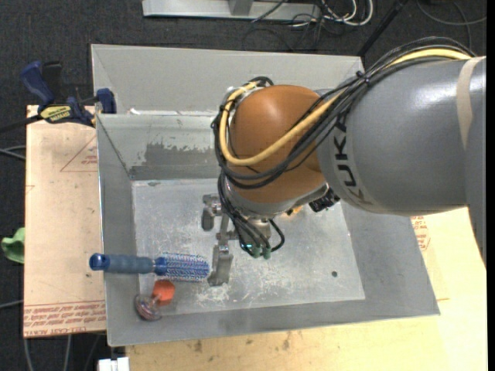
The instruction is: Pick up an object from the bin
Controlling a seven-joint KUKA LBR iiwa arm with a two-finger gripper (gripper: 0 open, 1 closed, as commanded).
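My gripper (216,243) hangs low over the bin's front middle, under the orange wrist cover. Its two grey fingers stand apart, so it is open, and nothing shows between them. The nearer fingertip (221,272) sits right at the bristle end of a blue hairbrush (155,266). The brush leans on the left wall near the front left, with its handle sticking out over the rim. Just in front of the brush lies a small orange ball joined to a clear pinkish piece (157,297), close to the front left corner.
The arm and its cover hide the back right part of the bin floor. Bare scuffed floor shows to the right of the gripper and along the front wall. The left wall stands under the brush handle.
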